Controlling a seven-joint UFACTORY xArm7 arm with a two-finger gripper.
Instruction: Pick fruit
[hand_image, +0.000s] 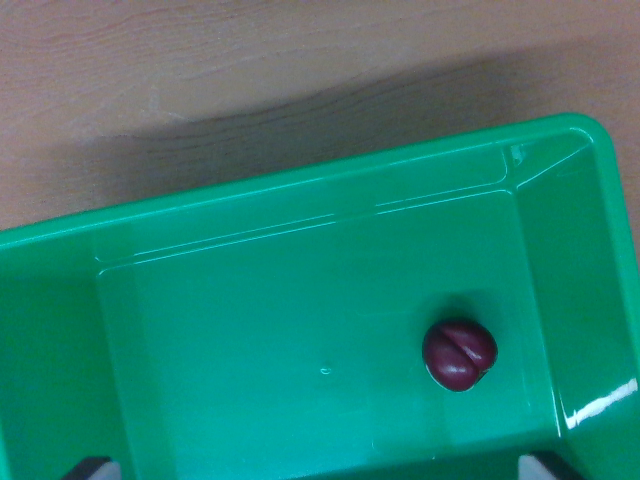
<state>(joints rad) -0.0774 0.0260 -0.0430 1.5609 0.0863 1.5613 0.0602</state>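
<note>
fruit (459, 354): one, dark red, lower right of frame | green bin (300, 200): one, on wooden table (200, 70) | gripper (325, 466): two fingertips at bottom edge, wide apart, holding nothing

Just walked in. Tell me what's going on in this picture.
A wrist camera on a robot arm looks down into a green plastic bin set on a wooden table. One small dark red fruit, perhaps a plum, lies on the bin floor toward the wrist view's right, untouched. Only the gripper's fingertips peek in at the bottom edge, well apart and holding nothing. The pick has not yet happened.
</note>
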